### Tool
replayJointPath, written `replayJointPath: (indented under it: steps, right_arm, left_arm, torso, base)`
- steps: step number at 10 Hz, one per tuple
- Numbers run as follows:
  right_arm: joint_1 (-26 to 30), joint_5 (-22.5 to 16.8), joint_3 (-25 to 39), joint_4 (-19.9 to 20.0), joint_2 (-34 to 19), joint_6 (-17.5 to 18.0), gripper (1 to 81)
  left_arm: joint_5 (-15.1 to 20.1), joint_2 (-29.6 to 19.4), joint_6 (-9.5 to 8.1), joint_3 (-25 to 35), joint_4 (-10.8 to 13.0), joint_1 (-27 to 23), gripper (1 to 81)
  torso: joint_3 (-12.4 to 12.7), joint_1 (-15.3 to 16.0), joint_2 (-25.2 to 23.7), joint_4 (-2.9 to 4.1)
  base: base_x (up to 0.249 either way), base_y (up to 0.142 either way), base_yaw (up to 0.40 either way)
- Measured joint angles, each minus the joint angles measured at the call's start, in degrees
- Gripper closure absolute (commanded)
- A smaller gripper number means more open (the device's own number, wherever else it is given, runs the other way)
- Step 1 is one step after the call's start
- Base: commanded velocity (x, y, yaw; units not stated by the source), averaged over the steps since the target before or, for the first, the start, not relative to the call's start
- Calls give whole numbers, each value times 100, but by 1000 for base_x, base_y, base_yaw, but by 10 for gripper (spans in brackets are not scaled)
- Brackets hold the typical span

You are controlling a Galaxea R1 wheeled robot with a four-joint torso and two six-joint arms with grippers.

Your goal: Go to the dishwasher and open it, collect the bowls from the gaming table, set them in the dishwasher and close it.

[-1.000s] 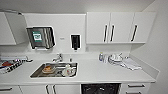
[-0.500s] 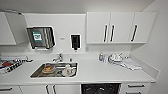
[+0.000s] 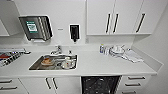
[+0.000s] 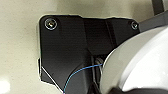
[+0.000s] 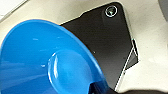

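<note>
The dishwasher [image 3: 100, 85] is under the white counter [image 3: 105, 66], right of the sink, and its dark interior with a rack faces me. A bright blue bowl [image 5: 45, 60] looms large in the right wrist view, tilted over pale floor. A dark finger [image 5: 98, 88] of my right gripper sits at its rim, so the gripper is shut on it. In the left wrist view the robot's dark plate [image 4: 67, 50] and a pale rounded surface [image 4: 140, 62] hang over the floor. The gaming table is out of view.
The steel sink [image 3: 53, 62] holds an orange item [image 3: 47, 61] and white dishes [image 3: 67, 63]. White plates and cups [image 3: 117, 50] stand at the counter's back right. White drawers [image 3: 136, 81] are right of the dishwasher. Wall cupboards [image 3: 117, 17] and a towel dispenser [image 3: 36, 27] hang above.
</note>
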Motion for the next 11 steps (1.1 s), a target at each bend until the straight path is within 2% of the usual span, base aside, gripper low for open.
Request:
replayJointPath:
  steps: [3,5,8,11]
  right_arm:
    - [79,28,50,1,-16,-1,811]
    - [116,45,50,12,-60,0,811]
    - [113,65,50,20,-57,2,811]
    - [127,94,62,17,-99,2,811]
  left_arm:
    - [-32,-725,-7,1047,-11,-315,811]
    - [-10,-1224,-24,1713,-16,-472,811]
    - [83,-1875,-62,2760,-52,-1014,811]
    - [262,-2280,-129,3327,-190,-1701,811]
  torso:
    - [-575,5,2,0]
    - [-686,5,6,0]
    - [-686,7,9,0]
    - [-689,7,11,0]
  base:
    - [0,0,0]
    - [0,0,0]
    - [0,0,0]
    - [0,0,0]
